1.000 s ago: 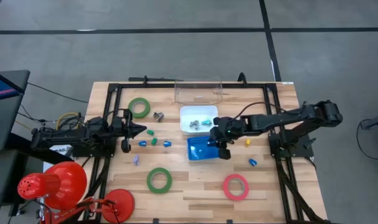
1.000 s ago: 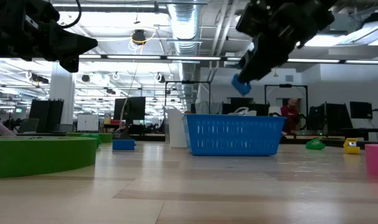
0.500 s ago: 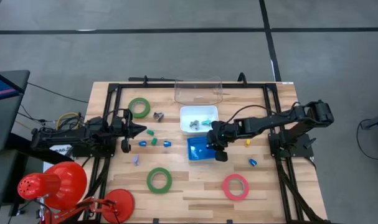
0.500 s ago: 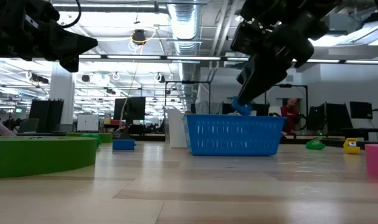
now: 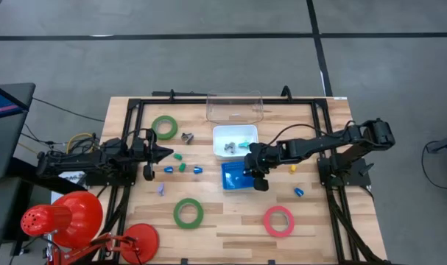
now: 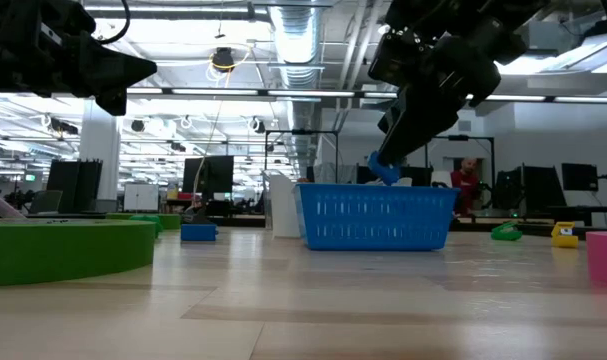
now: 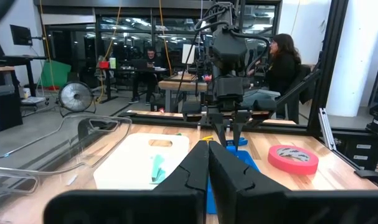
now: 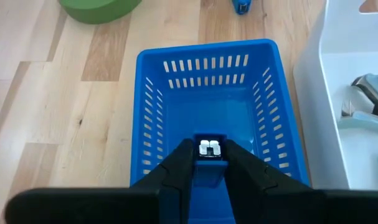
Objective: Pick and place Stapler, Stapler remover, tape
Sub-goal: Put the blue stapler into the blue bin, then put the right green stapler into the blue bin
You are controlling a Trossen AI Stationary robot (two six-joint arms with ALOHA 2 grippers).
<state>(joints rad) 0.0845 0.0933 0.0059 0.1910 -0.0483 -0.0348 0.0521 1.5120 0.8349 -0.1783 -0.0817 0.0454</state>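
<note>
The right gripper (image 8: pixel 204 163) hangs directly over the blue slotted plastic basket (image 8: pixel 148 124), fingers pinched on a small blue stapler (image 8: pixel 208 151) whose metal end shows between the tips. From the low view the stapler (image 6: pixel 383 170) sits just above the basket's rim (image 6: pixel 375 188), on the basket's side nearer the right arm, not yet down inside. That's the relation that counts: the basket floor lies straight below the jaws, so the drop should be a short lowering, then a release. The stapler's long axis appears to run along the fingers, tho the grip hides most of it.

The left gripper (image 5: pixel 166 154) waits well apart, above the table's left half, jaws pressed together w/ nothing in them.

Other blue and green small pieces, e.g. one blue one (image 5: pixel 297 192) near the right arm's base, lie on the wooden table (image 5: pixel 223 228). The pink-red tape ring (image 5: pixel 278 221) is closer to the right arm; the two green rings (image 5: pixel 188 212) (image 5: pixel 164 126) are nearer the left.
</note>
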